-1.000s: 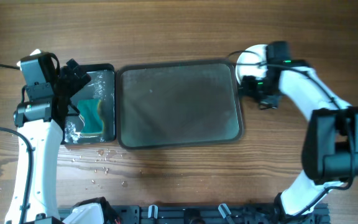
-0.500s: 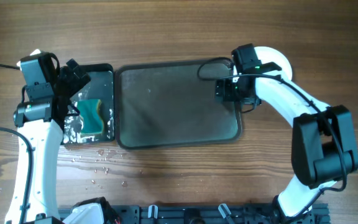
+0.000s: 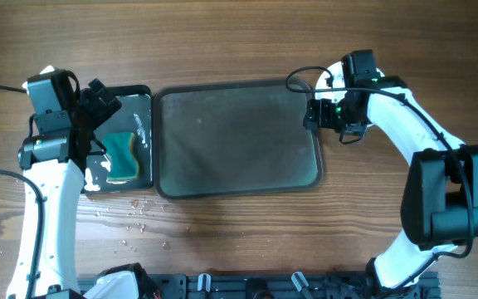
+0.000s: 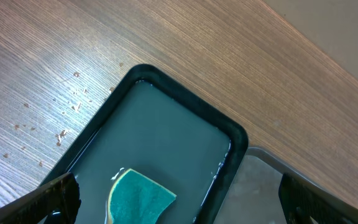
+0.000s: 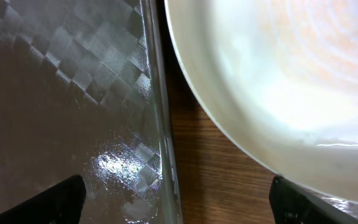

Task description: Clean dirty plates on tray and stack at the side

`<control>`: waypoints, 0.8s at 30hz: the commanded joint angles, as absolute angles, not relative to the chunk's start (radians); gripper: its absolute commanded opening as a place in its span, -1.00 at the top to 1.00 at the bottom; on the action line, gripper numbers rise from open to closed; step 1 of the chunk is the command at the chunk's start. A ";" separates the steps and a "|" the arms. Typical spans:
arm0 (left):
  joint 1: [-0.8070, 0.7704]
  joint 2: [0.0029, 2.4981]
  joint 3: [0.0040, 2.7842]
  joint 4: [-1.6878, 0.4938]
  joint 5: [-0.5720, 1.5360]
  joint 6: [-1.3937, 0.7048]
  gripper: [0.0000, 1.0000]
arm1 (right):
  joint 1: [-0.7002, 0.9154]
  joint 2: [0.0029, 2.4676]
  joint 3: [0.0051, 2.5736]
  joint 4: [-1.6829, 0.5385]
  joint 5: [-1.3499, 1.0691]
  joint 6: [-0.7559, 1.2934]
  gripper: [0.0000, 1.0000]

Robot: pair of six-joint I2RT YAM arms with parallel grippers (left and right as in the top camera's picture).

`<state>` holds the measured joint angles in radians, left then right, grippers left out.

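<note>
The dark grey-green tray (image 3: 239,137) lies mid-table with nothing on it; its wet right rim shows in the right wrist view (image 5: 157,124). A white plate (image 5: 278,68) sits on the wood just right of that rim. From overhead only a white sliver of it (image 3: 329,81) shows under the right arm, and I cannot tell how many plates are stacked there. My right gripper (image 3: 320,116) (image 5: 179,199) is open and empty over the tray's right rim. My left gripper (image 3: 104,116) (image 4: 179,196) is open and empty above the small black tray.
A smaller glossy black tray (image 3: 143,95) (image 4: 166,124) stands left of the big tray, wet inside, with a teal sponge (image 3: 123,155) (image 4: 138,199) lying in it. Water drops (image 3: 135,212) speckle the wood in front of it.
My right gripper swung left over the tray's right end, then came back right to the rim beside the plate. The left arm and sponge have not moved.
</note>
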<state>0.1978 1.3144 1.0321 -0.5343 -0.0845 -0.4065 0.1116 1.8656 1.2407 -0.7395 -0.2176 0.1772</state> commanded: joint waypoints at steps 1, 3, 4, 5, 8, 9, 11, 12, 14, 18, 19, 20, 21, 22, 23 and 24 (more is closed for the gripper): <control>0.201 1.297 1.042 -0.533 -0.083 -0.421 -1.00 | 0.094 1.834 1.270 -0.720 -0.211 0.126 -0.83; 0.201 1.297 1.042 -0.533 -0.083 -0.421 -1.00 | 0.090 1.834 1.276 -0.696 -0.219 0.129 -0.68; 0.201 1.297 1.042 -0.533 -0.083 -0.421 -1.00 | 0.090 1.834 1.277 -0.686 -0.219 0.130 -0.53; 0.201 1.297 1.042 -0.533 -0.083 -0.420 -1.00 | 0.090 1.834 1.277 -0.673 -0.218 0.130 -0.32; 0.201 1.297 1.042 -0.533 -0.083 -0.420 -1.00 | 0.089 1.834 1.277 -0.674 -0.220 0.140 0.64; 0.201 1.297 1.042 -0.533 -0.083 -0.421 -1.00 | 0.091 1.835 1.276 -0.691 -0.225 0.143 0.66; 0.201 1.297 1.042 -0.533 -0.083 -0.421 -1.00 | 0.093 1.835 1.267 -0.719 -0.253 0.153 0.66; 0.201 1.297 1.042 -0.533 -0.083 -0.421 -1.00 | 0.095 1.835 1.259 -0.726 -0.267 0.158 0.64; 0.201 1.297 1.042 -0.533 -0.083 -0.421 -1.00 | 0.102 1.835 1.237 -0.733 -0.287 0.158 0.37; 0.201 1.297 1.042 -0.533 -0.083 -0.420 -1.00 | 0.114 1.836 1.188 -0.735 -0.286 0.158 0.08; 0.201 1.297 1.042 -0.533 -0.083 -0.421 -1.00 | 0.115 1.836 1.175 -0.730 -0.286 0.158 0.08; 0.201 1.297 1.042 -0.533 -0.083 -0.421 -1.00 | 0.115 1.836 1.164 -0.725 -0.286 0.158 0.08; 0.201 1.297 1.042 -0.533 -0.083 -0.421 -1.00 | 0.115 1.837 1.155 -0.714 -0.286 0.157 0.08; 0.201 1.297 1.042 -0.533 -0.083 -0.420 -1.00 | 0.115 1.836 1.145 -0.699 -0.286 0.158 0.08; 0.201 1.297 1.042 -0.533 -0.083 -0.421 -1.00 | 0.115 1.836 1.135 -0.685 -0.286 0.159 0.08; 0.201 1.297 1.042 -0.533 -0.083 -0.421 -1.00 | 0.115 1.837 1.126 -0.673 -0.286 0.160 0.10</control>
<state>0.1978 1.3144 1.0321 -0.5343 -0.0845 -0.4065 0.1131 1.8603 1.1530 -0.7002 -0.2668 0.1558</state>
